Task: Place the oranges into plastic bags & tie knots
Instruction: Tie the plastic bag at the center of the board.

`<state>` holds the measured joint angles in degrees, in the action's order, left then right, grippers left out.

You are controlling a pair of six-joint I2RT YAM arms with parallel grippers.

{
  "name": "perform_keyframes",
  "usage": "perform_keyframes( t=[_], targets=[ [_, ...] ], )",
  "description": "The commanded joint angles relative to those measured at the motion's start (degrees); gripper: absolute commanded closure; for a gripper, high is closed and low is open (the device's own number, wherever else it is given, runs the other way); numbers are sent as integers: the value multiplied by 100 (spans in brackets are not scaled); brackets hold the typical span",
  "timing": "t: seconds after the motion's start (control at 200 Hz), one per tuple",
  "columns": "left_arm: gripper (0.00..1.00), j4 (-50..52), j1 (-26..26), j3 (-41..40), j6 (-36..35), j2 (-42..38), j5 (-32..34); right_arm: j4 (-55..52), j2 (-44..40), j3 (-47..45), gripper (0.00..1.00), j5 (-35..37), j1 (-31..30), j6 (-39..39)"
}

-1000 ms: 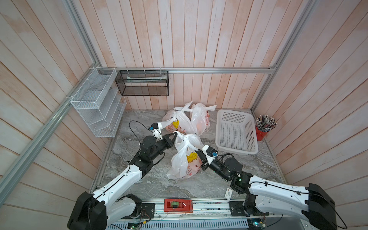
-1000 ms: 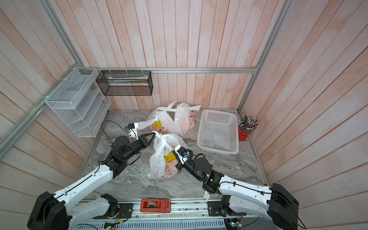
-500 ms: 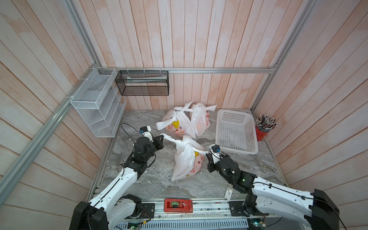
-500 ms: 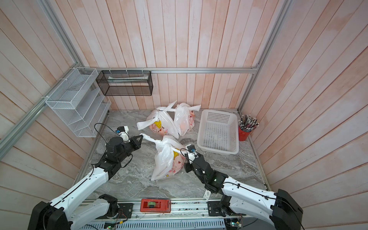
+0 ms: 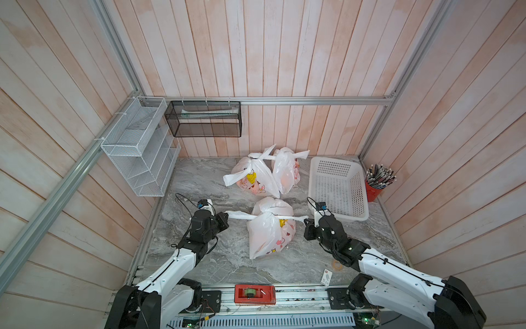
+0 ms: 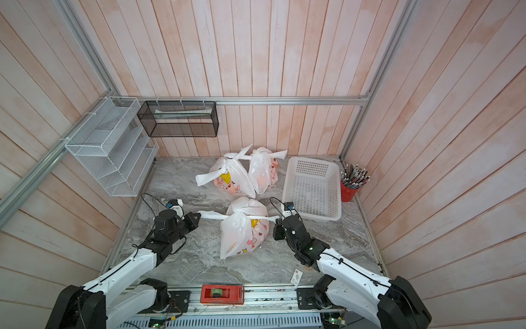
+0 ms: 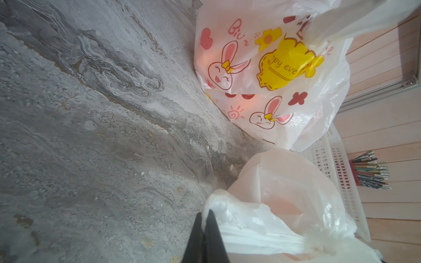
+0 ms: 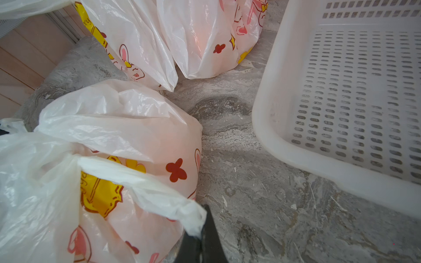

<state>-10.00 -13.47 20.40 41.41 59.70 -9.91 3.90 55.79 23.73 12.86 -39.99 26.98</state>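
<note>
The nearest plastic bag (image 5: 267, 236) (image 6: 240, 236) lies mid-table, and its two handle strips are drawn out sideways from a knot (image 5: 270, 215). My left gripper (image 5: 226, 216) (image 7: 205, 218) is shut on the left strip's end (image 7: 250, 236). The right strip's end (image 8: 173, 205) is pinched in my shut right gripper (image 5: 307, 220) (image 8: 204, 225). Two more knotted bags (image 5: 253, 182) (image 5: 286, 173) stand behind it by the back wall. The oranges (image 8: 173, 136) show only as an orange glow through the plastic.
A white perforated basket (image 5: 338, 188) stands at the right, with a red cup of pencils (image 5: 375, 189) beyond it. A white wire shelf (image 5: 136, 148) and a black mesh basket (image 5: 203, 122) hang on the walls. A red tape dispenser (image 5: 254, 293) sits on the front rail.
Both grippers have moved apart, left one leftward and right one rightward, drawing the near bag's handle strips out straight. The bag has shifted slightly and its knot has drawn tighter.
</note>
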Motion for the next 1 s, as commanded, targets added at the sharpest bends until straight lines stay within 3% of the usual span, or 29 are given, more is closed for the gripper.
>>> perform_keyframes(
  t=[0.0, 0.155, 0.38, 0.415, 0.445, 0.535, 0.595, 0.665, 0.77, 0.87, 0.995],
  targets=[
    [100, -100, 223, -6, -87, -117, 684, -278, 55, 122, 100, 369, 347, -59],
    [100, 15, 230, 243, -235, -273, 648, 56, 76, 227, 100, 68, 561, -386],
    [100, 10, 242, 687, -390, -394, 419, 572, 171, 431, 100, -1189, 1092, -917],
    [100, -61, 249, 694, -420, -424, 303, 603, 145, 460, 87, -1420, 1129, -1035],
    [93, -110, 241, 702, -444, -447, 215, 575, 114, 494, 72, -1507, 1148, -1098],
    [53, -137, 242, 715, -589, -616, 35, 417, -54, 598, 32, -1733, 1208, -1345],
    [38, 66, 248, 794, -792, -813, 148, 223, -235, 672, 16, -1717, 1285, -1478],
    [23, 452, 254, 929, -1073, -1103, 583, -86, -466, 815, 4, -1602, 1470, -1641],
    [0, 958, 286, 1115, -1382, -1550, 1544, -506, -756, 1056, 1, -1420, 1996, -1880],
    [0, 1131, 361, 1163, -1603, -1901, 2542, -540, -884, 1100, 1, -1522, 2808, -1972],
    [0, 640, 480, 842, -2132, -2115, 3288, -29, -840, 761, 1, -1868, 4036, -1890]
  ],
)
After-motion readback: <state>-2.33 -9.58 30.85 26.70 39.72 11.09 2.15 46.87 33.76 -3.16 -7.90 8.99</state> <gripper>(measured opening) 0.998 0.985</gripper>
